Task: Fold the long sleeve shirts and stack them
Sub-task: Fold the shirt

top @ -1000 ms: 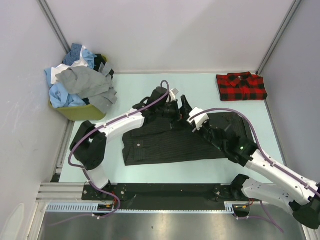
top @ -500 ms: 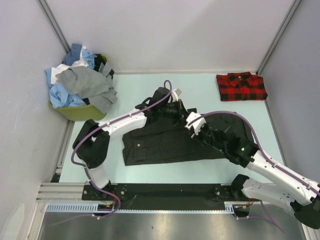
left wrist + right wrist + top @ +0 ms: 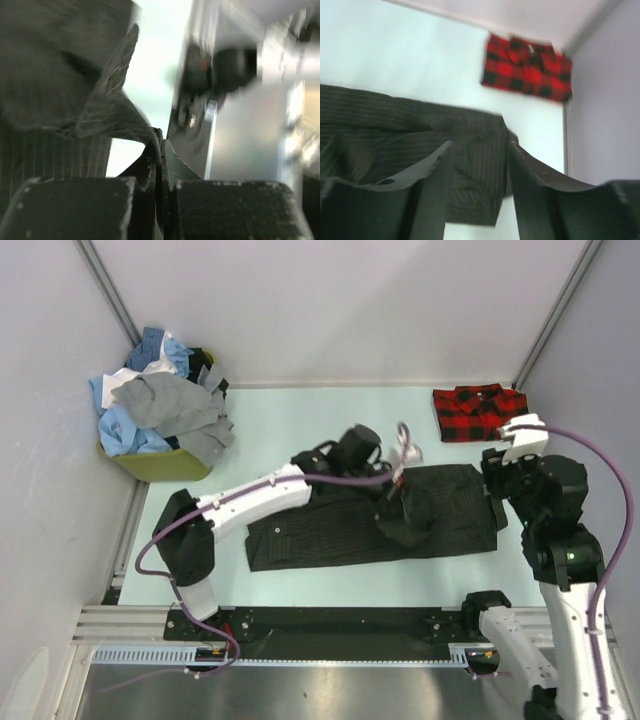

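A dark charcoal pinstriped shirt (image 3: 330, 530) lies spread across the middle of the table. My left gripper (image 3: 392, 502) reaches over its centre and is shut on a raised fold of that cloth; in the left wrist view the fold (image 3: 125, 120) runs into the closed tips of the left gripper (image 3: 161, 145). My right gripper (image 3: 494, 478) hovers by the shirt's right end. In the right wrist view the right gripper (image 3: 480, 146) is open with nothing between its fingers, and the dark shirt (image 3: 410, 135) lies below. A folded red-and-black plaid shirt (image 3: 483, 412) (image 3: 527, 67) rests at the back right.
A yellow-green bin (image 3: 165, 465) at the back left is heaped with blue, white and grey shirts (image 3: 155, 405). Grey walls enclose the table on three sides. The arm bases stand on a black rail (image 3: 330, 625) at the near edge.
The left gripper has shut on the dark shirt. The right gripper has opened, let go, and drawn back to the right edge.
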`<state>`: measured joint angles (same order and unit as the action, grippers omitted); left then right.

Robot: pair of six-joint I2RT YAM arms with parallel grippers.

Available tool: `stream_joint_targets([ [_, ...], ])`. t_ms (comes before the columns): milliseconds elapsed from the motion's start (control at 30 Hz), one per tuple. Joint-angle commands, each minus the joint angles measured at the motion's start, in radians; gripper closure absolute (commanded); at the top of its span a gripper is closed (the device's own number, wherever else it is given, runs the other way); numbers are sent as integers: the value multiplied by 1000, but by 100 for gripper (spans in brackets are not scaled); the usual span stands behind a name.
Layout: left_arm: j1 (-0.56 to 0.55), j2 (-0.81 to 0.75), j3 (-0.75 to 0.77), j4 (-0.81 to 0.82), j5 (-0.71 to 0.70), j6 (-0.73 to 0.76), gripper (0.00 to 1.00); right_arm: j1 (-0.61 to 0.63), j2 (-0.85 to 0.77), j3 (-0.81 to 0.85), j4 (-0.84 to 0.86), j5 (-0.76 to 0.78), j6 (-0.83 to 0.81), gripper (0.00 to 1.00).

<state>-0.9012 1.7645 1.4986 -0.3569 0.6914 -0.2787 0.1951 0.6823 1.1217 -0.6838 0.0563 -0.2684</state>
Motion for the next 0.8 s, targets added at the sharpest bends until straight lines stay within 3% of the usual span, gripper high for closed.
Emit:
stream_joint_targets([
  [0, -158, -105, 26, -148, 5, 525, 100, -330, 89, 4, -100, -285, 43, 45],
  [100, -276, -128, 34, -178, 10, 675, 100, -552, 189, 33, -158, -570, -9, 38],
  [233, -350, -91, 67, -188, -13, 815, 81, -679, 475, 128, -270, -792, -147, 40],
  [267, -360, -74, 81, -186, -24, 855, 81, -689, 529, 177, -330, -831, -182, 41],
  [533, -372, 131, 322, -280, -46, 990, 83, -597, 908, 253, -453, -947, -405, 52],
  [667, -372, 148, 417, -319, 12, 987, 94, -551, 1043, 234, -436, -972, -414, 55],
  [700, -372, 151, 436, -339, 10, 995, 91, -543, 1056, 233, -431, -972, -414, 55],
  [767, -363, 147, 433, -410, -12, 1009, 69, -534, 1071, 227, -431, -981, -414, 55],
])
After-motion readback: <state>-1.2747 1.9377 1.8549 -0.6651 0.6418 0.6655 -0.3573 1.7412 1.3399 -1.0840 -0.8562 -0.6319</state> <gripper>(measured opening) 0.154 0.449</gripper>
